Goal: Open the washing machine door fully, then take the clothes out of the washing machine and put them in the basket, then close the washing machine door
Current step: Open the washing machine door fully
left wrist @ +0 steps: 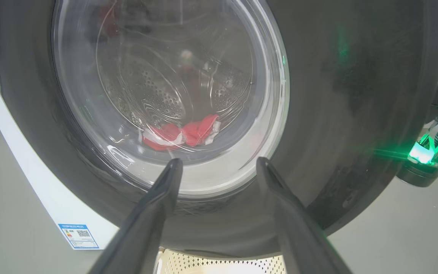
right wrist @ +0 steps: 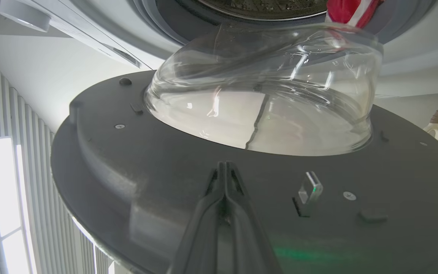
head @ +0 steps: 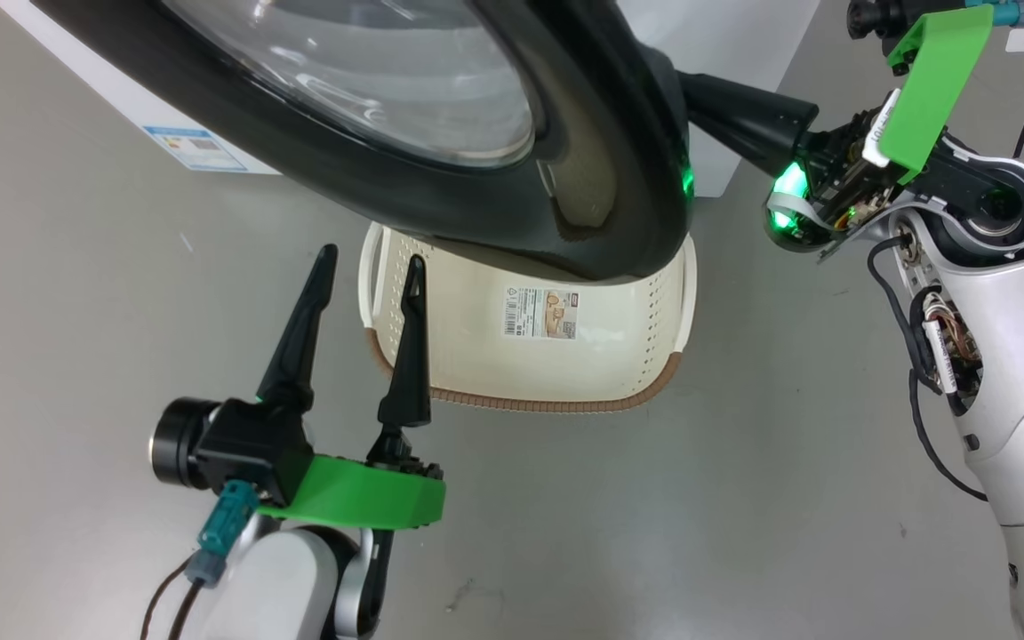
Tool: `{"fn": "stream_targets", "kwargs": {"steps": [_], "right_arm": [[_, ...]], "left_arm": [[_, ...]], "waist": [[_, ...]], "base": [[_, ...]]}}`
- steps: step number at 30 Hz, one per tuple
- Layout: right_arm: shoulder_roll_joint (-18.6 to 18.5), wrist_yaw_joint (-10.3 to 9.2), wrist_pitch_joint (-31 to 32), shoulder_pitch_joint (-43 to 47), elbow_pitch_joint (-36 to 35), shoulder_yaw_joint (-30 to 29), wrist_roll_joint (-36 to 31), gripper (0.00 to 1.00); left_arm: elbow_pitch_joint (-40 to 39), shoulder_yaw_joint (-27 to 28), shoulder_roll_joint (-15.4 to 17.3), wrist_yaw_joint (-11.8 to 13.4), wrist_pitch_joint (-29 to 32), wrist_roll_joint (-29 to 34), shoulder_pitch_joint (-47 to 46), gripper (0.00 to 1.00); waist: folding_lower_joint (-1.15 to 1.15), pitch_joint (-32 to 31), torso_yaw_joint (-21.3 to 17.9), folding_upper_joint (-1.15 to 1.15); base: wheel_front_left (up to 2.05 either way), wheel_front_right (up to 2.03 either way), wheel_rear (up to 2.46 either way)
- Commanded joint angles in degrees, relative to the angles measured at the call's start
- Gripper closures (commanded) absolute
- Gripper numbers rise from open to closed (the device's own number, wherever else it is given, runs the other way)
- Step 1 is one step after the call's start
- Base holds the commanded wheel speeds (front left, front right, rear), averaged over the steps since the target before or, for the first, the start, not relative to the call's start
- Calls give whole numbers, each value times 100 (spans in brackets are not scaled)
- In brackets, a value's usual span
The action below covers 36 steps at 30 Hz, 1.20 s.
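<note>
Black-rimmed door [head: 565,204] part-open, right pincer [right wrist: 224,167] pressed together at its inner face; left pincer [head: 372,255] apart, idle. Red clothes [left wrist: 183,135] in drum [left wrist: 158,95]; basket [head: 476,356] near, bare. Unloading, closing remain.

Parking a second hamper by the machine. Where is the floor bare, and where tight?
Bare grey floor lies left of the cream perforated plastic basket, out from the white washing machine, and before the basket's brown rim. Tight: the round glossy black-rimmed door overhangs the basket's back, the open left gripper flanks its left handle, and the shut right gripper is behind the door.
</note>
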Motion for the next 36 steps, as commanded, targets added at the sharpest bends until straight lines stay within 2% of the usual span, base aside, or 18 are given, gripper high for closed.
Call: {"fn": "stream_targets", "kwargs": {"steps": [1,12,36], "right_arm": [[131,5,77,-1,-197,93,83,100],[112,5,103,539,-406,134,77,100],[241,5,55,1887,-656,364,337,100]], "left_arm": [[-102,166,90,13,-28,-35,-66,0],[-61,268,90,12,-28,-58,165,0],[78,497,90,-71,-28,-164,813,0]], "waist": [[0,-56,25,0],[0,-502,213,0],[0,-1624,1145,0]], "base": [[0,0,0],[0,0,0],[0,0,0]]}}
